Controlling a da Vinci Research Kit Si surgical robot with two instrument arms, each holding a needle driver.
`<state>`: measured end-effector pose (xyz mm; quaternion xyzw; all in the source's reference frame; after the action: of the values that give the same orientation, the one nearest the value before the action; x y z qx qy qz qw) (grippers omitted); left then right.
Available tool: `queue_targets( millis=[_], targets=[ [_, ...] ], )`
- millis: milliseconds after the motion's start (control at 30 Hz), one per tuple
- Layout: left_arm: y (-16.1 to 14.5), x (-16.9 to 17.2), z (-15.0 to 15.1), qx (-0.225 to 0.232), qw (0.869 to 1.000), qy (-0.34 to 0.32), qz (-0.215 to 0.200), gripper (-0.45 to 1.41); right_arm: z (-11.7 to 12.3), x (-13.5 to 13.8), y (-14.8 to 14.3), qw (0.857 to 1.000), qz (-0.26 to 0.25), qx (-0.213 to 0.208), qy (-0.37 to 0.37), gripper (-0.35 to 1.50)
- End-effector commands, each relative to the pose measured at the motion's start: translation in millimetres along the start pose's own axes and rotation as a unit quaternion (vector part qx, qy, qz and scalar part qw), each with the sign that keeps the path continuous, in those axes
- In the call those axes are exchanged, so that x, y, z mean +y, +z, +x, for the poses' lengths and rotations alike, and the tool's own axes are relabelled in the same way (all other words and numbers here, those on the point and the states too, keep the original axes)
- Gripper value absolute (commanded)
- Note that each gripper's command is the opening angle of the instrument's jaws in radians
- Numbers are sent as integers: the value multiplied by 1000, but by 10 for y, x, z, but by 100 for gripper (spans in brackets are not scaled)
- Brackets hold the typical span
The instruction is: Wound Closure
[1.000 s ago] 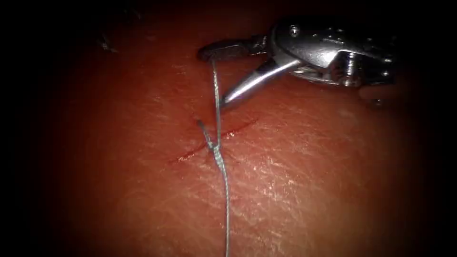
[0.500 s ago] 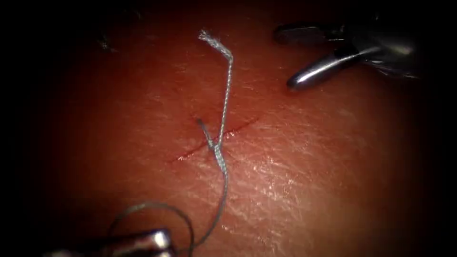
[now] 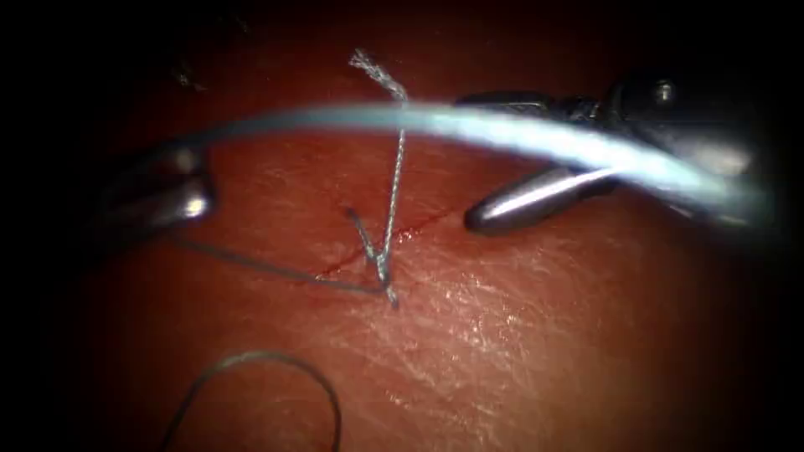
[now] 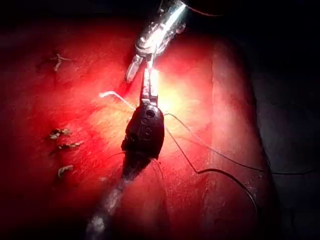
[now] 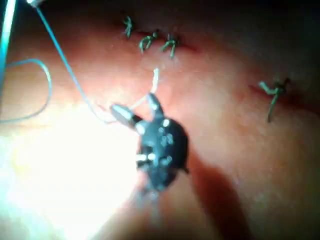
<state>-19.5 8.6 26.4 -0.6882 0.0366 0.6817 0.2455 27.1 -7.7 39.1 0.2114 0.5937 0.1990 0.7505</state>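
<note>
Right tool (image 3: 469, 159) jaws parted, holding nothing, right of cut (image 3: 377, 247). Left tool (image 3: 180, 197) clamps thread (image 3: 276, 269) running to knot (image 3: 383, 272) on cut. Thread looks limp, light; best gripped along the free frayed tail (image 3: 394, 151)

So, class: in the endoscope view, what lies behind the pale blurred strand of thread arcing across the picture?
The pale strand crosses in front of the frayed thread tail rising from the knot on the cut, and the right tool with its jaws open. It covers parts of each; the jaws seem empty.
</note>
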Motion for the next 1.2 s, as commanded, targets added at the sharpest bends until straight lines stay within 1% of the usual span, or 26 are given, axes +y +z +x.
queue_targets(
  millis=[33, 67, 100, 133, 167, 233, 333, 433, 533, 667, 733, 833, 967, 1100, 1200],
  targets=[
    [6, 3, -11, 0, 1000, -2, -1, -45, 0, -18, 18, 1000, 3, 8, 1, 105],
    [9, 3, -14, 0, 1000, -1, -1, -45, 4, -28, 27, 1000, 1, 15, 2, 101],
    [9, 3, -14, 0, 1000, -1, -1, -45, 4, -28, 27, 1000, 1, 15, 2, 101],
    [15, 6, -19, 2, 1000, 2, -2, -45, 8, -36, 37, 1000, -2, 21, 5, 100],
    [15, 6, -19, 2, 1000, 2, -2, -45, 8, -36, 37, 1000, -2, 21, 5, 100],
    [20, 12, -24, 4, 1000, 5, -7, -45, 11, -39, 46, 1000, -5, 24, 3, 95],
    [24, 18, -29, 5, 1000, 8, -9, -45, 10, -36, 52, 1000, -7, 24, -6, 86],
    [25, 19, -30, 6, 1000, 11, -10, -45, 3, -29, 54, 1000, -20, 22, -8, 83],
    [26, 18, -31, 6, 1000, 11, -10, -45, -8, -23, 61, 998, -55, 20, -9, 81],
    [29, 17, -31, 7, 1000, 2, -9, -45, -27, -16, 73, 997, -71, 11, -11, 80],
    [32, 17, -32, 14, 1000, -1, -6, -45, -35, -17, 79, 997, -77, 11, -14, 81],
    [39, 14, -35, 33, 999, -10, 2, -45, -43, -21, 88, 997, -75, 24, -19, 80],
    [49, 8, -40, 54, 998, -13, 11, -45, -48, -27, 96, 996, -77, 26, -22, 78],
    [59, -3, -46, 58, 998, -13, 17, -45, -56, -32, 100, 997, -73, 32, -20, 80],
    [64, -16, -53, 62, 998, -13, 24, -45, -57, -32, 100, 997, -65, 37, -20, 80]
  ],
)
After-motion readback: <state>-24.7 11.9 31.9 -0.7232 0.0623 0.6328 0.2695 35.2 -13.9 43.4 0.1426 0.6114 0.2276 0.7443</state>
